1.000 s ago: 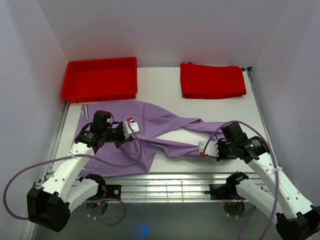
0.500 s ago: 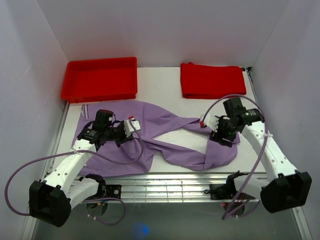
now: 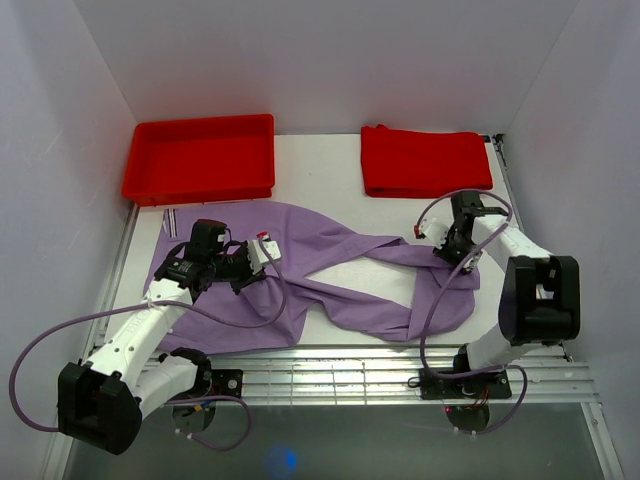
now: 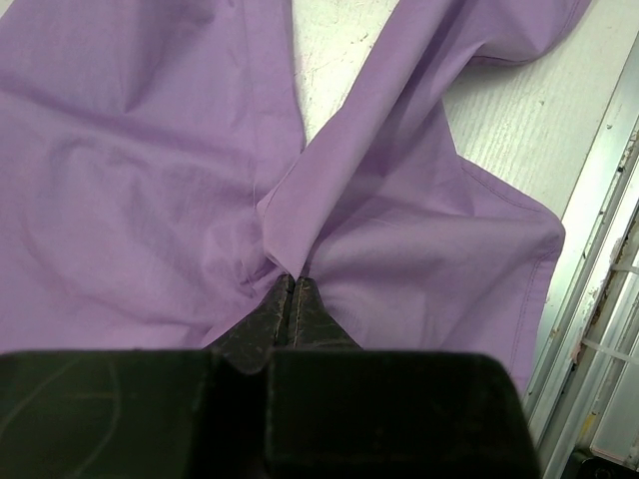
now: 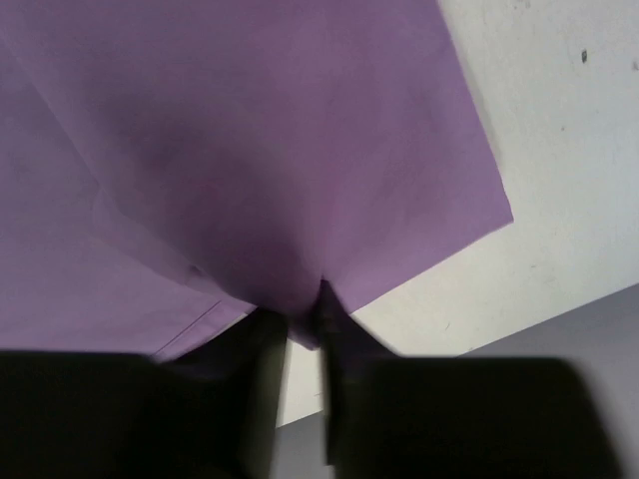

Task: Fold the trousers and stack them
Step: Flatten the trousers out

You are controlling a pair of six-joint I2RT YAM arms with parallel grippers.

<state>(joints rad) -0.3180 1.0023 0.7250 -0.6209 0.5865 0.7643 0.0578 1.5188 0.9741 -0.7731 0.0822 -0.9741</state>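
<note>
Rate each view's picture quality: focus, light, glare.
Top external: sharp and evenly lit, only soft shadows, with a blue glare spot at the near edge. Left wrist: trousers crisp, folds well lit; left pincer nearly black. Right wrist: blurred around the pincer, right pincer a dark smear, with shadow on the trousers just above it.

Bare table (image 3: 318, 165) shows at upper middle, a lane between the red tray (image 3: 200, 158) at upper left and the folded red cloth (image 3: 425, 160) at upper right. The trousers (image 3: 330, 275) cover the centre from left to right, while the left arm (image 3: 140, 330) at lower left and the right arm (image 3: 540, 290) at right crowd those sides
</note>
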